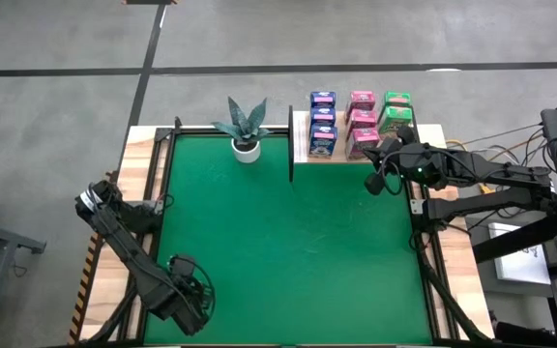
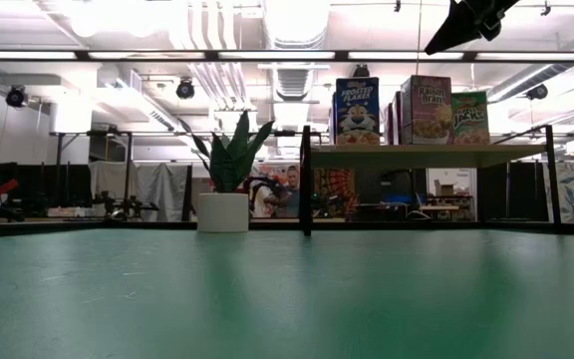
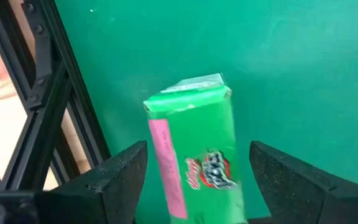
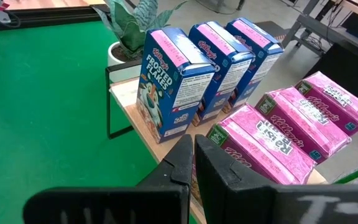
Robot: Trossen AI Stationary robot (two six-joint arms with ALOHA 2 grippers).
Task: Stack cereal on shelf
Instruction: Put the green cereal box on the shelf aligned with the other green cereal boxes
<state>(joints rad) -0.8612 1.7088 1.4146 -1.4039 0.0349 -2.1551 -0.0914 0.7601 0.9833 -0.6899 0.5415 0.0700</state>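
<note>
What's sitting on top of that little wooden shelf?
On the shelf stand three blue cereal boxes, three pink ones and green ones. The right gripper covers part of the green row, so its count is unclear.

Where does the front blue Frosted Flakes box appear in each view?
High view: front blue Frosted Flakes box, left column on the shelf.
Low view: leftmost box on the shelf.
Left wrist view: not in it.
Right wrist view: nearest blue box.
Shared landmark: the potted plant, beside the shelf.

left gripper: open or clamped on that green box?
Open. In the left wrist view both fingers stand clear of the green cereal box, with green mat showing in the gaps either side.
</note>
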